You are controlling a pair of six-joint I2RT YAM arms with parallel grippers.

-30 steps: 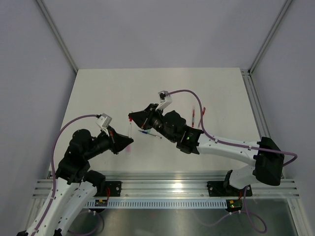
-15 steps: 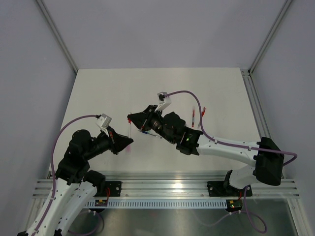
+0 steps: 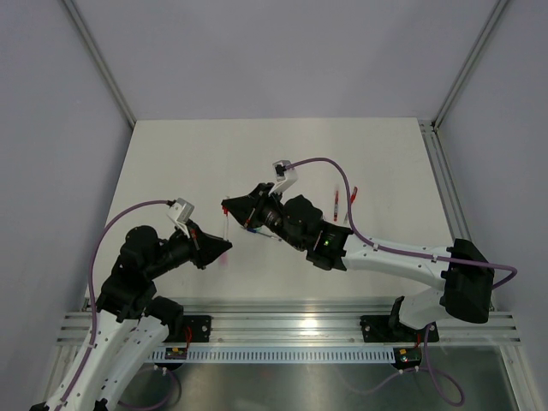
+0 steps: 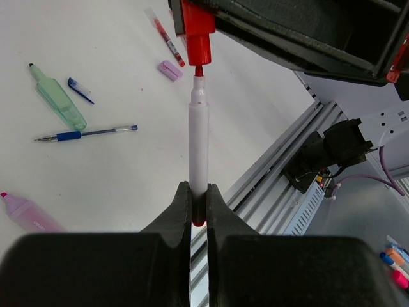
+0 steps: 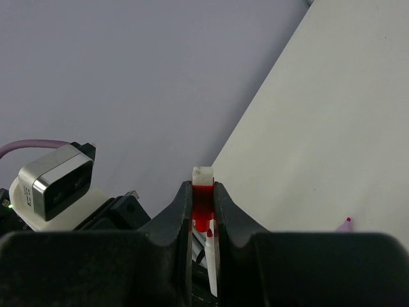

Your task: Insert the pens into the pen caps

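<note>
My left gripper [image 4: 198,192] is shut on the lower end of a white pen [image 4: 198,150] with a red tip, held upright. My right gripper [image 5: 203,192] is shut on a red pen cap [image 5: 202,199] with a white end. The cap [image 4: 198,32] hangs right over the pen, its mouth at the red tip; I cannot tell whether the tip is inside. In the top view the left gripper [image 3: 224,247] and the right gripper [image 3: 228,207] meet over the table's middle, with the pen [image 3: 225,225] between them.
On the table in the left wrist view lie a green highlighter [image 4: 59,102], a blue pen [image 4: 86,133], a small blue cap [image 4: 81,90], a pale pink cap [image 4: 170,70], a red pen [image 4: 167,39] and a pink highlighter [image 4: 29,214]. Two red pens [image 3: 336,204] lie to the right.
My right gripper with the red cap has edged slightly left toward the pen tip. The left arm has stayed still.
</note>
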